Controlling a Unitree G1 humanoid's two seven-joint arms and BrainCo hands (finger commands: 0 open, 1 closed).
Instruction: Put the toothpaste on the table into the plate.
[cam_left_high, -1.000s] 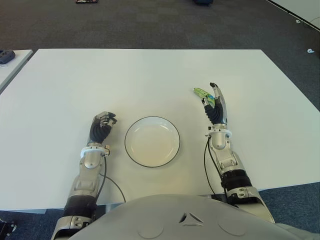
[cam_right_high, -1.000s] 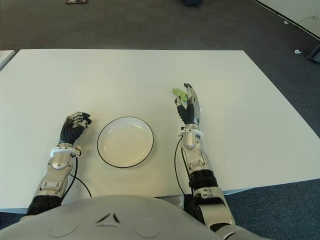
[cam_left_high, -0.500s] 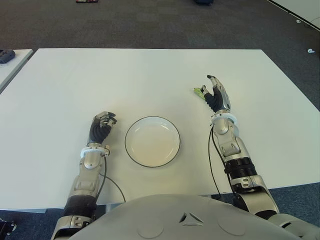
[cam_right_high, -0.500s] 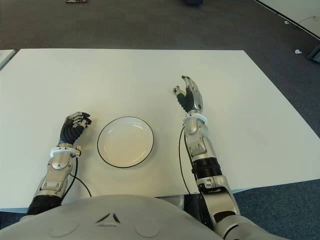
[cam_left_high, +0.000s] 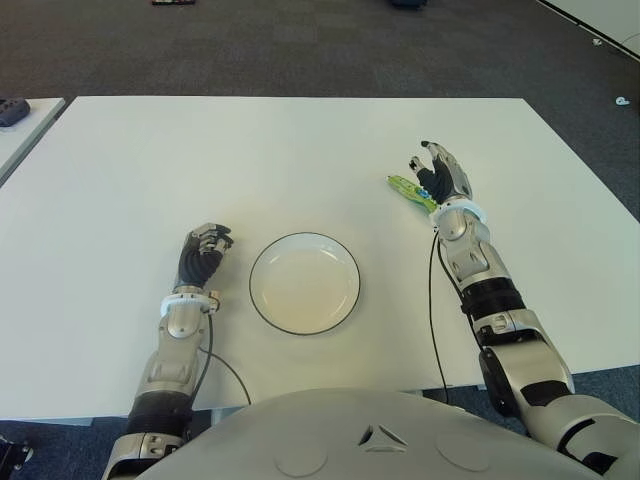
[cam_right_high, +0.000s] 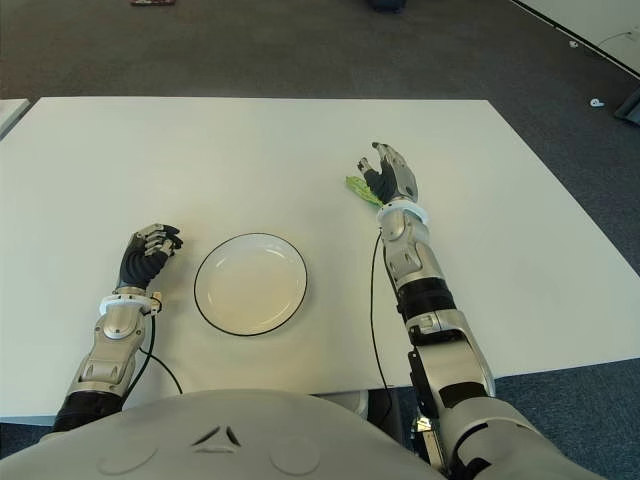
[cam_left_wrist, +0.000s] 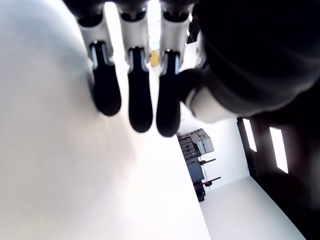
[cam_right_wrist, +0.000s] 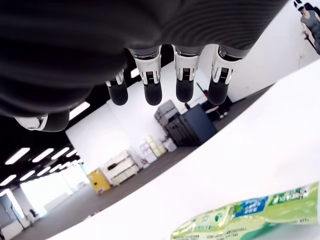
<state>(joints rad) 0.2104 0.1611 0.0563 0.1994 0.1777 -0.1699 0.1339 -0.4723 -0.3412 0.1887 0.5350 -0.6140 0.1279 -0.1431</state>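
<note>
1. Left eye view shows a white desk (cam_left_high: 300, 150) with a round white plate (cam_left_high: 304, 282) near the robot's front edge.
2. The toothpaste (cam_left_high: 411, 190) is a small green tube. It lies flat on the desk, past the plate and off to the robot's right.
3. The right hand (cam_left_high: 437, 178) is just beside the tube, on its right side. It looks like it is over the tube's end, but I cannot tell if it touches.
4. In the right wrist view, the fingers (cam_right_wrist: 152, 91) hang down, loosely spread, and hold nothing. The green tube (cam_right_wrist: 250, 212) lies on the desk below them.
5. The tube's long side runs on a slant, from far-left to near-right, so its near end points at the right hand.
6. The right hand is much nearer the tube than the left hand is, so I think it should do the grab.
7. The left hand (cam_left_high: 203, 253) is curled up and holds nothing. It shows to the left of the plate.
8. After the grab, the tube has to go left and back toward the robot to reach the plate.
</note>
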